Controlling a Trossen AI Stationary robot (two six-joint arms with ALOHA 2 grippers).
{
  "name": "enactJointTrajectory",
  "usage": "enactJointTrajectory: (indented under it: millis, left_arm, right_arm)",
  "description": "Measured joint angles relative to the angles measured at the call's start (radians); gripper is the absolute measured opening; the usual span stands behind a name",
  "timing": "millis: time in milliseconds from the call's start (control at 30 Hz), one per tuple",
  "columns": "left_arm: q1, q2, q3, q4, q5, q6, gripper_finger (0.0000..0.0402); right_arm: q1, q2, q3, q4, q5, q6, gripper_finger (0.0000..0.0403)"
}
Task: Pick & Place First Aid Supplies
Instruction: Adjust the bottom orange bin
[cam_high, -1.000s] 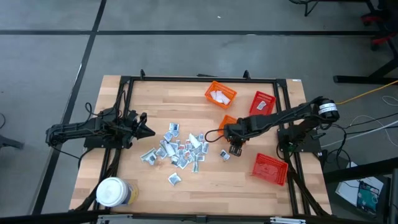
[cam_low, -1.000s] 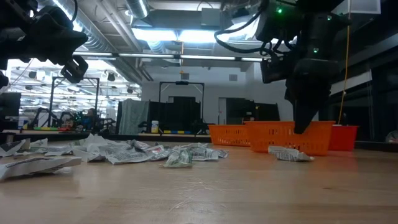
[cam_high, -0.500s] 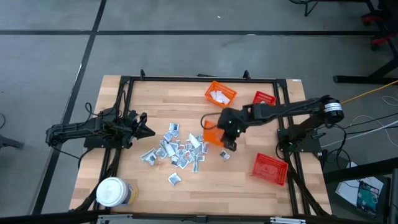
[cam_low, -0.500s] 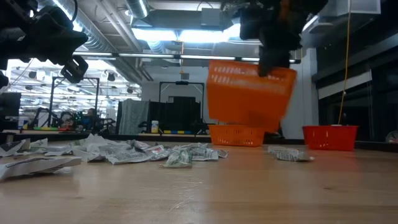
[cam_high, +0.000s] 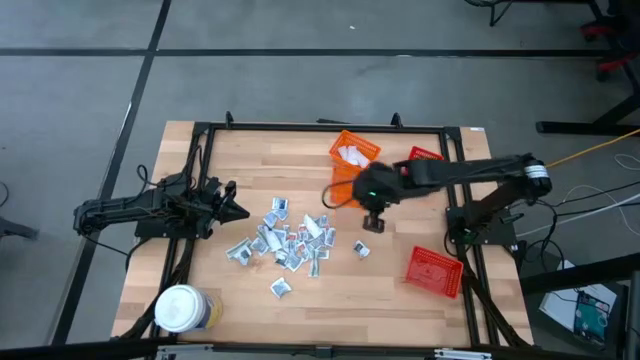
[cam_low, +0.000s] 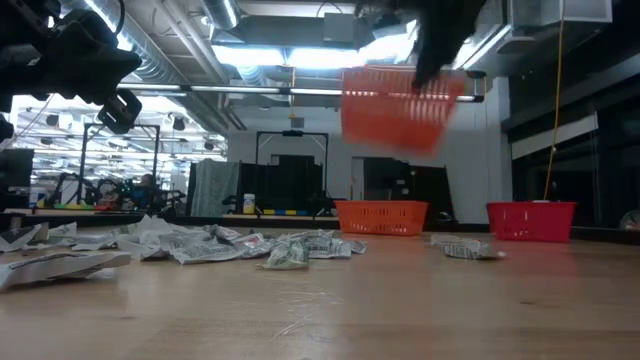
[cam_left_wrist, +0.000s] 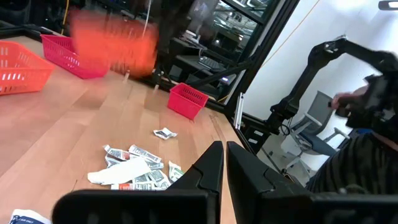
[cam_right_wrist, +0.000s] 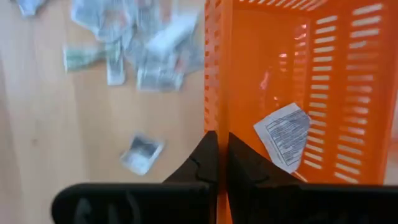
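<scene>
Starting far left of the sachet pile (cam_high: 285, 238): a big white-lidded jar (cam_high: 180, 308) is sitting at the near left corner of the table (cam_high: 400, 310), well apart from the pile. The left arm is idling left of the pile too. Its left claw (cam_high: 240, 211) is pointing toward the pile, with the fingers (cam_left_wrist: 208, 168) pressed together and nothing between them.

The pile itself is lying mid-table, a loose scatter of small silvery-white packets with bits of blue and red print. One stray packet (cam_high: 281, 288) is lying just on the near side of the pile, and another stray sachet (cam_high: 362, 249) is sitting just to the right of it.

Right of the pile and up in the air, the right claw (cam_right_wrist: 217, 140) is gripping an orange mesh basket (cam_low: 395, 105) by its side wall, with the fingers clamped tight on the plastic. The basket is hanging clear above the table, and one sachet (cam_right_wrist: 285, 137) is lying inside it against the mesh.

Beyond the pile on the far side, a second orange basket (cam_high: 355, 152) is resting on the table with some white packets in it. Further right, a red basket (cam_high: 427, 155) is peeking out from under the right arm. Another red basket (cam_high: 435, 272) is sitting near the table's right edge, well right of the pile.
</scene>
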Motion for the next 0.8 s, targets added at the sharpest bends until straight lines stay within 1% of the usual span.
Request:
enactJointTrajectory:
  millis: [33,100,167,233,300,367,500,567,633,700,800]
  left_arm:
    - [0.0,0.0,0.0,0.0,0.0,0.0,0.0015]
    - [0.0,0.0,0.0,0.0,0.0,0.0,0.0015]
    - [0.0,0.0,0.0,0.0,0.0,0.0,0.0015]
    - [0.0,0.0,0.0,0.0,0.0,0.0,0.0015]
    - [0.0,0.0,0.0,0.0,0.0,0.0,0.0016]
    - [0.0,0.0,0.0,0.0,0.0,0.0,0.0015]
    - [0.0,0.0,0.0,0.0,0.0,0.0,0.0015]
    - [0.0,0.0,0.0,0.0,0.0,0.0,0.0015]
    - [0.0,0.0,0.0,0.0,0.0,0.0,0.0015]
    - [0.0,0.0,0.0,0.0,0.0,0.0,0.0015]
    - [0.0,0.0,0.0,0.0,0.0,0.0,0.0015]
  right_arm:
    - [0.019,0.005,0.027,-0.055,0.05,-0.028,0.0012]
    - [0.033,0.008,0.02,-0.108,0.065,-0.06,0.0012]
    - [0.028,0.013,-0.016,-0.076,0.09,-0.084,0.0012]
    - [0.019,0.028,-0.051,-0.094,0.116,-0.106,0.0012]
    - [0.009,0.016,-0.06,-0.064,0.119,-0.112,0.0012]
    - [0.004,0.011,-0.061,-0.059,0.087,-0.104,0.0012]
    - [-0.017,0.024,-0.063,-0.041,-0.028,-0.113,0.0012]
    - [-0.02,0.015,-0.068,-0.037,-0.052,-0.125,0.0012]
    - [-0.02,0.015,-0.09,-0.02,-0.079,-0.169,0.0012]
    - [-0.02,0.021,-0.127,0.001,-0.138,-0.243,0.0012]
    - [-0.008,0.017,-0.209,0.072,-0.136,-0.335,0.0012]
